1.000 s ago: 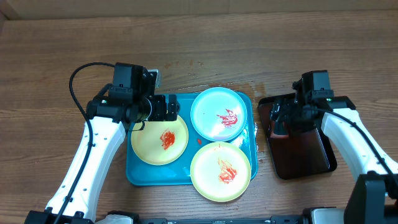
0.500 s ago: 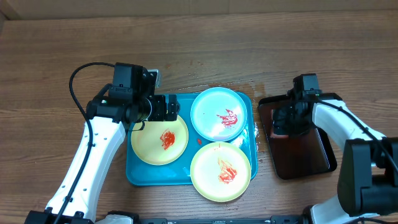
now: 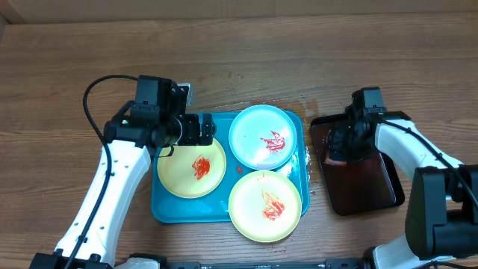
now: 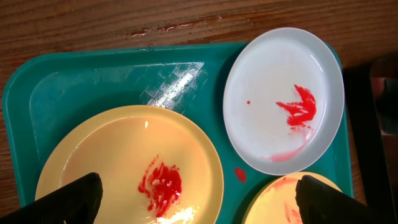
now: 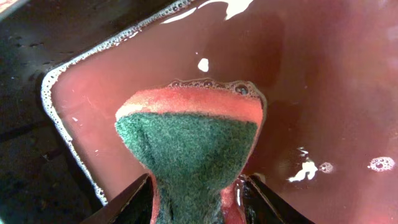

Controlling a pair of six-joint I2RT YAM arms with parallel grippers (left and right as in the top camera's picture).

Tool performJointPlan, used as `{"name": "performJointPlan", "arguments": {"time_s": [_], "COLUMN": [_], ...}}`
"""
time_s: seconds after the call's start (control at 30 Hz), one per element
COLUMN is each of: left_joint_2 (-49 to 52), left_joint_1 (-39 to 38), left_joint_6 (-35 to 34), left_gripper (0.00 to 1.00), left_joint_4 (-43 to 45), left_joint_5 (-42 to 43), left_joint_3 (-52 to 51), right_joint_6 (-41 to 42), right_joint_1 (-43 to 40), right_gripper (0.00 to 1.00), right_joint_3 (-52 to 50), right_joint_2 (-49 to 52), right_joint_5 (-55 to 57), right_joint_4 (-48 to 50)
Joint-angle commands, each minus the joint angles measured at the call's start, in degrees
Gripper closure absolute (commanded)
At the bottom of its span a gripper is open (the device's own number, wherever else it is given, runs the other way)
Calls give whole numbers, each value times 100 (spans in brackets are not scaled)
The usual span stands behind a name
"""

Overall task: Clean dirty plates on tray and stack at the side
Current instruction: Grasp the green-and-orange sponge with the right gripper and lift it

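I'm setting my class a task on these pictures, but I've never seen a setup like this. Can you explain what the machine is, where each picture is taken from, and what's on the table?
Two robot arms stand at a wooden table, each ending in a two-finger claw. One picture looks down from above; the other two come from small cameras on the wrists. On the table sits a turquoise tray holding three sauce-smeared plates: a light blue plate and two yellow-green plates. Beside it is a dark tray of reddish-brown liquid. The left claw hangs open over the turquoise tray, holding nothing. The right claw grips a green-and-orange sponge at the liquid.
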Motion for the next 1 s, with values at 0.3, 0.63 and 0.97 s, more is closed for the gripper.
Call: {"name": "performJointPlan", "arguments": {"time_s": [0.3,0.63,0.97], "left_joint_2": [13,13,13], "left_joint_1": [-37,-37,-37], "left_joint_6": [127,129,127], "left_gripper": [0,0,0], "left_joint_4": [22,22,22], "left_joint_5": [107,107,107], "left_joint_3": [136,136,136], "right_joint_6": [4,376,457], "right_joint_1": [20,20,22], "right_gripper": [54,61,76], "right_joint_3": [632,387,210], "right_joint_2": [-4,-2,-2], "right_joint_5": [55,55,55], "right_joint_4": [-299,-343,-361]}}
